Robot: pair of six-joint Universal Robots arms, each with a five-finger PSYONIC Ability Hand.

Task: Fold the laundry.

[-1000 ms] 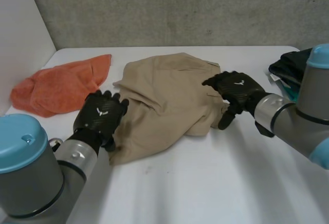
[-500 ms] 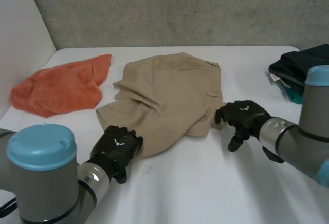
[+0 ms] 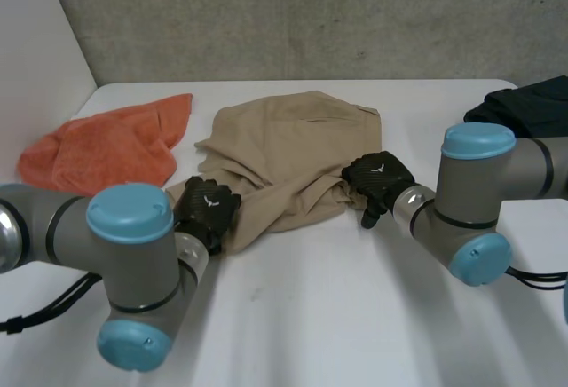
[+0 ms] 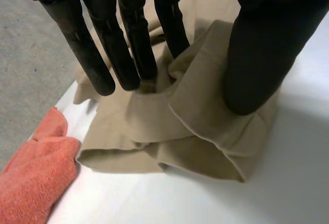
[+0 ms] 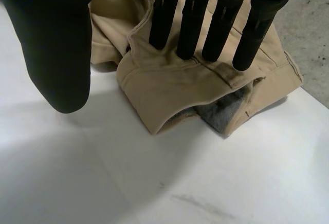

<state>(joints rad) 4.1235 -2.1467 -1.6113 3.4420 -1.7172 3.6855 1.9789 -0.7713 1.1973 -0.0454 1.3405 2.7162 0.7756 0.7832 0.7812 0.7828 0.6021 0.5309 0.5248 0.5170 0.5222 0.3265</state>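
Note:
A tan garment [image 3: 284, 152] lies crumpled in the middle of the white table [image 3: 337, 316]. My left hand [image 3: 209, 208] is at its near left corner. In the left wrist view, the straight fingers [image 4: 128, 54] dig into the tan garment [image 4: 205, 126] and the thumb presses on its hem, with a raised fold pinched between them. My right hand [image 3: 380, 177] is at the near right corner. There its fingertips [image 5: 193, 34] rest on the waistband of the tan garment [image 5: 164, 95], while the thumb hangs apart over bare table. Grey lining [image 5: 221, 113] shows under the waistband.
An orange towel [image 3: 102, 152] lies bunched at the left, close beside the garment, and appears in the left wrist view as the orange towel [image 4: 31, 178]. A dark pile of clothes [image 3: 528, 107] sits at the back right. Both arms reach in from the near side.
Both hands came down at the garment's near corners. The left hand's fingers closed towards the thumb. The garment's near edge has bunched up and drawn back.

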